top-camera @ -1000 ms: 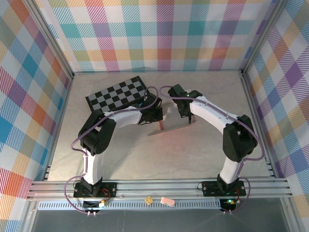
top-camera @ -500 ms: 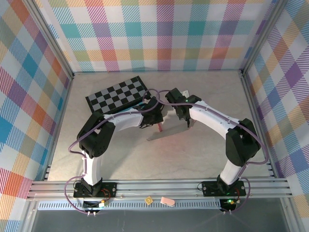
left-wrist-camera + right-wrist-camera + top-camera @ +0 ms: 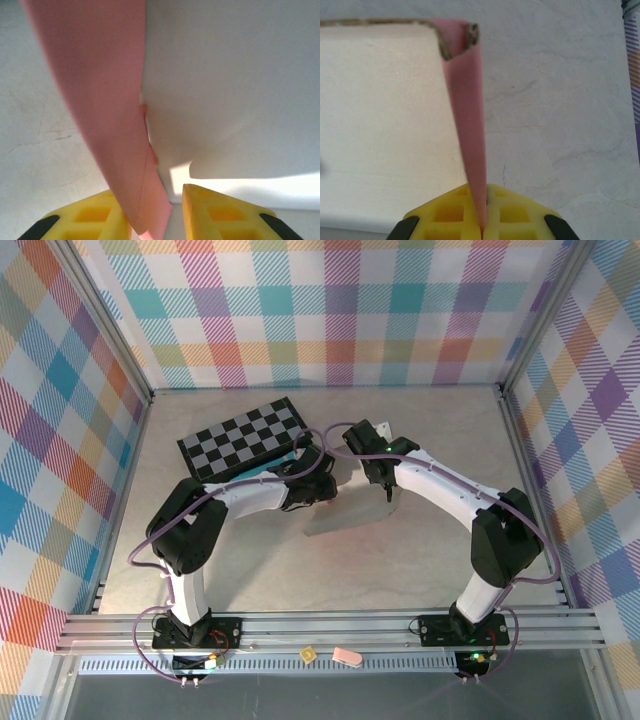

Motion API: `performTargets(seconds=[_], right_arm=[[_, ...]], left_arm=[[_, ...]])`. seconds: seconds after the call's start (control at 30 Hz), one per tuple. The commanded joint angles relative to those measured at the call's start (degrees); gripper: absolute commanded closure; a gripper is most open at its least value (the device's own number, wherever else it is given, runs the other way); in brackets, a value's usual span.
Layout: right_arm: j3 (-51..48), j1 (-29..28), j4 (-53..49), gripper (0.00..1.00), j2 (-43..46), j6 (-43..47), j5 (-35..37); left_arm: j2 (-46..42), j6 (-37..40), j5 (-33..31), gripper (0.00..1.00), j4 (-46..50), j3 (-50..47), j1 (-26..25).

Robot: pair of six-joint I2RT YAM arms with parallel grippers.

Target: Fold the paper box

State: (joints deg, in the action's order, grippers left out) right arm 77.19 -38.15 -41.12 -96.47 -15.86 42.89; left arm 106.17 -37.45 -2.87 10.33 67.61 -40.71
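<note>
The paper box (image 3: 345, 512) sits mid-way across the table (image 3: 420, 570), partly raised, and the step looks like standing its walls up. The right hand (image 3: 481, 190) pinches one pink flap; the left hand (image 3: 152, 195) straddles another, jaws parted. Next probably needs that wall creased upright. Nothing lies in the box

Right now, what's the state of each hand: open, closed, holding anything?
Left hand: open, jaws slightly apart around a flap of the paper box, not clamping it.
Right hand: closed, pinching another flap of the paper box.
</note>
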Motion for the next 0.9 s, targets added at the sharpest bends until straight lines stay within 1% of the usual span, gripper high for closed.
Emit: performTargets(seconds=[0.0,0.27,0.4,0.6,0.7,0.77,0.87], right_arm=[[0.3,-0.5,0.7,1.00,1.1,-1.4,0.4],[0.2,-0.5,0.2,1.00,1.0,-1.8,0.1],[0.1,-0.4,-0.2,1.00,0.9,-1.9,-0.2],[0.2,0.2,-0.8,1.00,0.8,-2.3,-0.9],[0.4,0.5,-0.6,1.00,0.5,-2.2,-1.6],[0.5,0.6,-0.9,1.00,0.3,-2.4,-1.9],[0.6,0.7,-1.1,1.00,0.2,-2.6,-1.9]], left_arm=[[-2.6,1.5,1.2,0.69,-1.2,-0.9,-0.3],[-1.4,3.2,4.1,0.65,-4.4,-0.9,2.2],[-1.7,3.7,3.9,0.63,-4.4,-0.6,3.2],[-4.6,5.0,4.8,0.54,-2.0,-2.1,4.7],[-6.6,5.1,4.8,0.52,-2.0,-3.6,5.0],[-7.5,3.6,7.2,0.53,-5.6,-6.1,6.4],[-6.6,2.3,12.8,0.55,-10.8,-7.7,8.2]])
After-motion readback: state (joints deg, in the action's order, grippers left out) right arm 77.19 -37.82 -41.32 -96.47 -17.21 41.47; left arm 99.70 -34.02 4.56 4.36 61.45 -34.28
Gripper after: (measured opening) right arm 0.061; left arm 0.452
